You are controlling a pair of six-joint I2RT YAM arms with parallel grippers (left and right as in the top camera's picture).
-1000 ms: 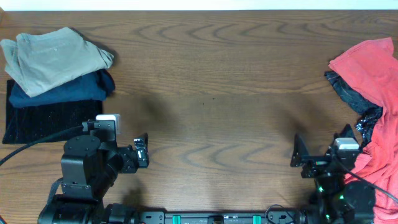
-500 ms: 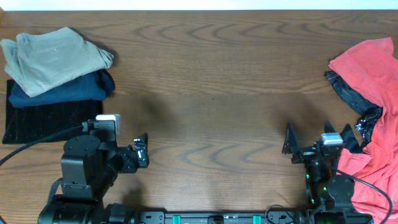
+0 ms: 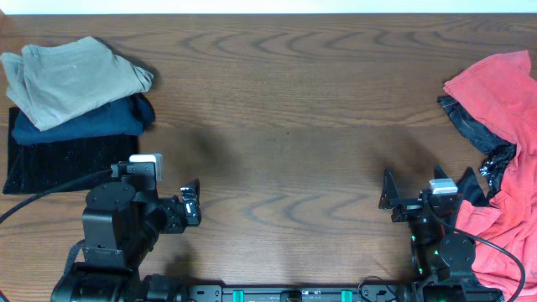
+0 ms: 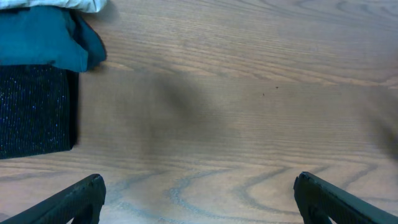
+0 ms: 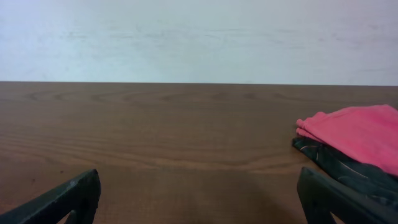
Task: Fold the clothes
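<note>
Five garments are counted on the wooden desk, in two groups.

Three are stacked at the far left corner. Pale khaki-green shorts are laid on top, folded into a rough block with soft creases and one rounded end turned toward the desk's middle. A navy garment is folded beneath them, its edge showing along the near side. A black garment with a fine dotted texture is spread flat at the bottom and reaches nearest to the front edge; its square corner is seen in the left wrist view.

Two are heaped unfolded along the right edge. A red garment is draped loosely from near the far right corner down to the front right corner. A shiny black garment is crumpled partly under it, with its inner side showing toward the desk's middle.

Two arms are seen at the front edge, one near each front corner. The left gripper is held with its fingers spread wide over bare wood, and nothing is gripped. The right gripper is likewise spread wide and empty, just beside the red heap; it is pointed level across the desk toward a pale wall.
</note>
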